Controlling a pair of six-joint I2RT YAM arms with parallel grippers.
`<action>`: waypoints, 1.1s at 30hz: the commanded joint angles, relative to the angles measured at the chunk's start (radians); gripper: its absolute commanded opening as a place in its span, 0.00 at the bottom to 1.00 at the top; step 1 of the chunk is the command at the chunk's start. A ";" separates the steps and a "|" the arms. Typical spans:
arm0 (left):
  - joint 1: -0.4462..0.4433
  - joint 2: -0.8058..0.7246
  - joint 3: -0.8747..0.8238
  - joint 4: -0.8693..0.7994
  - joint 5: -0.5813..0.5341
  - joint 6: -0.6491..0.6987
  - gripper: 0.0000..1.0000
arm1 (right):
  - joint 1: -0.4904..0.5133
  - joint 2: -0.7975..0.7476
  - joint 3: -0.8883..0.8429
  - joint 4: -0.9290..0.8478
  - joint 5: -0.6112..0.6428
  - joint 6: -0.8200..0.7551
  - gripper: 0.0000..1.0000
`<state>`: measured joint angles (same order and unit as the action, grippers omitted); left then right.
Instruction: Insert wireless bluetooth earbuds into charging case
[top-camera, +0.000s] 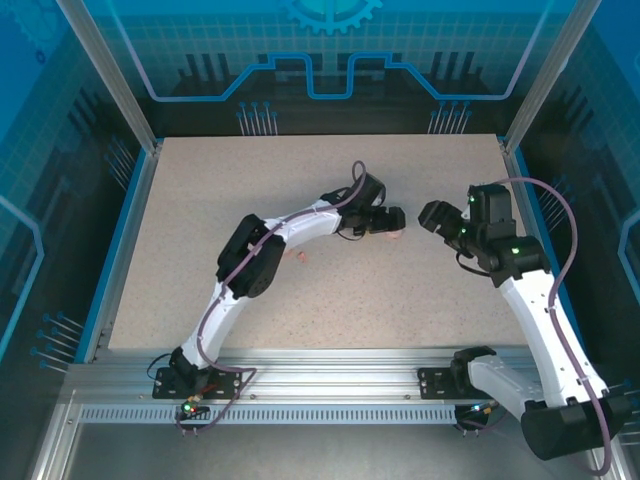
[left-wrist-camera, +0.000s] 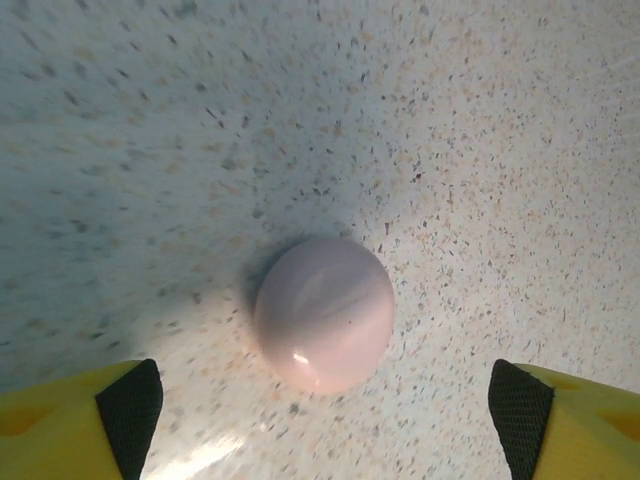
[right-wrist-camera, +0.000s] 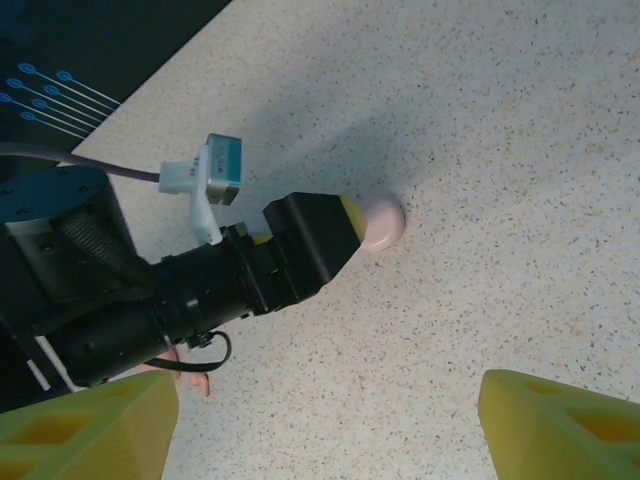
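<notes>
My left fingers (left-wrist-camera: 128, 410) stand spread wide either side of the pale pink case (left-wrist-camera: 323, 313), which sits shut and dome-up on the speckled tabletop (left-wrist-camera: 480, 120); they look lined up to pinch it steady. My right fingers (right-wrist-camera: 560, 430) hang open nearby, holding nothing. The case is near round, its slightly longer axis running away from my wrist, and small coral earbuds (top-camera: 297, 257) lie apart beside my left forearm.
</notes>
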<state>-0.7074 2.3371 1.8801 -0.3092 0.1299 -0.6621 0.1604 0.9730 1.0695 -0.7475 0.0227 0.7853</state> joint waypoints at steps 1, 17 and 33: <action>0.003 -0.163 -0.047 -0.041 -0.095 0.103 0.90 | -0.017 -0.031 0.027 -0.040 0.008 -0.004 0.80; 0.016 -0.665 -0.472 0.090 -0.679 0.304 0.99 | 0.064 0.053 0.043 -0.020 0.017 -0.010 0.80; 0.298 -1.073 -0.875 0.198 -0.646 0.082 0.99 | 0.445 0.564 0.355 -0.015 0.175 0.016 0.80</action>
<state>-0.4728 1.3270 1.0496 -0.1276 -0.5598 -0.4706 0.5476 1.4422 1.3418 -0.7551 0.1574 0.7887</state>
